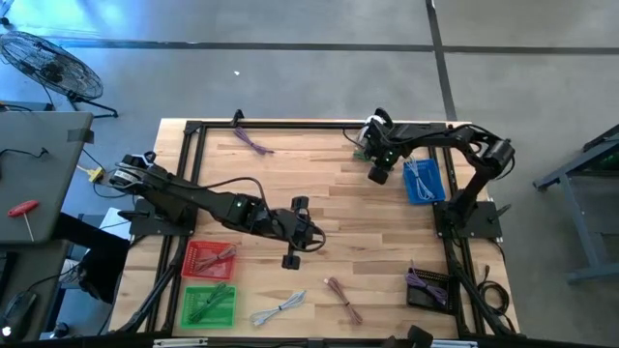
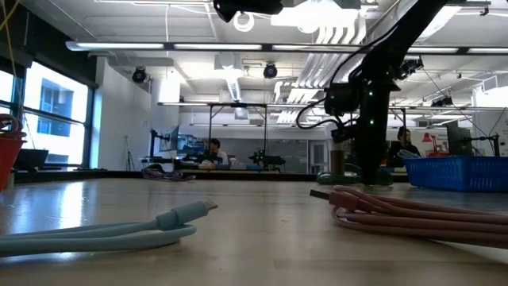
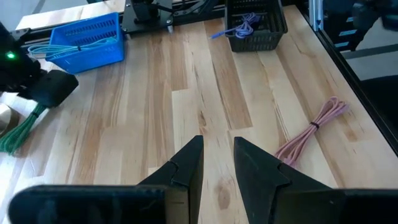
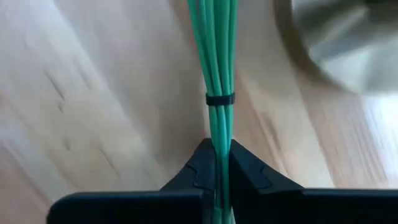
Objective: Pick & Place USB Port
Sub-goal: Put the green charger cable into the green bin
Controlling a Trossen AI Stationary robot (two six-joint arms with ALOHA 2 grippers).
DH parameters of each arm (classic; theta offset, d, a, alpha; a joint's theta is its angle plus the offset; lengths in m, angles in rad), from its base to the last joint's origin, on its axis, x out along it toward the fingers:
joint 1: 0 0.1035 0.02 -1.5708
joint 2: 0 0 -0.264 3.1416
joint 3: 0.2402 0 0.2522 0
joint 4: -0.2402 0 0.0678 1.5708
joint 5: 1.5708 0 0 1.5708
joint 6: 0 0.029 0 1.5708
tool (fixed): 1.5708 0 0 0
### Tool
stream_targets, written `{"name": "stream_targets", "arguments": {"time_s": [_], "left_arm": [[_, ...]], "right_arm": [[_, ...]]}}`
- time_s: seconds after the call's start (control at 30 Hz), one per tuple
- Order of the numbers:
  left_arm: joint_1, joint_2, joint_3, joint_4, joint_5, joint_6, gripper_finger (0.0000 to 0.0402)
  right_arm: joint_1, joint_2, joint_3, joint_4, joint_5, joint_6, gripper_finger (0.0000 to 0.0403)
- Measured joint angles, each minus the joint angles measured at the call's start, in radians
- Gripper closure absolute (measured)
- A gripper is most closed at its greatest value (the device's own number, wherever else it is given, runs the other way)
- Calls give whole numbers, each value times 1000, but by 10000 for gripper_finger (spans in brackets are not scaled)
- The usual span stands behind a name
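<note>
A green cable bundle (image 4: 219, 56), bound by a black tie (image 4: 220, 98), lies near the table's far edge; in the high view it shows as a green cable (image 1: 360, 145). My right gripper (image 4: 217, 155) is shut on it, and appears at the far right as right gripper (image 1: 377, 162). My left gripper (image 3: 217, 165) hovers over the table's middle, slightly open and holding nothing; from above it is left gripper (image 1: 311, 236). A pink cable (image 3: 311, 134) lies on the wood ahead of it. My right gripper pinches the green bundle between its two fingers, just behind the black tie (image 4: 220, 106). The fingers lie along the cable, which runs straight out ahead of them. In the left wrist view the green cable (image 3: 22, 127) slopes from the gripper down toward the table.
Blue basket (image 1: 423, 181) with light cables sits beside the right gripper. Black basket (image 1: 428, 287) holds purple cable. Red basket (image 1: 208, 259) and green basket (image 1: 208, 304) stand at the near left. White cable (image 1: 279, 309), pink cable (image 1: 340, 298) and purple cable (image 1: 253, 140) lie loose.
</note>
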State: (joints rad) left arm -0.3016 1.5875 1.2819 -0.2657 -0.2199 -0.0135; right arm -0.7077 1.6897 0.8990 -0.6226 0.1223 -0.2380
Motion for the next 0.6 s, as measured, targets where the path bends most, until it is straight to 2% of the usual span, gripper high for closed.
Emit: {"name": "stream_targets", "arguments": {"time_s": [0.37,0.6], "left_arm": [[0,0,0,-8,0,-22,316],[0,0,0,-24,1,-96,316]], "right_arm": [[137,-232,0,-180,11,49,393],[350,-468,1,-250,-40,154,393]]}}
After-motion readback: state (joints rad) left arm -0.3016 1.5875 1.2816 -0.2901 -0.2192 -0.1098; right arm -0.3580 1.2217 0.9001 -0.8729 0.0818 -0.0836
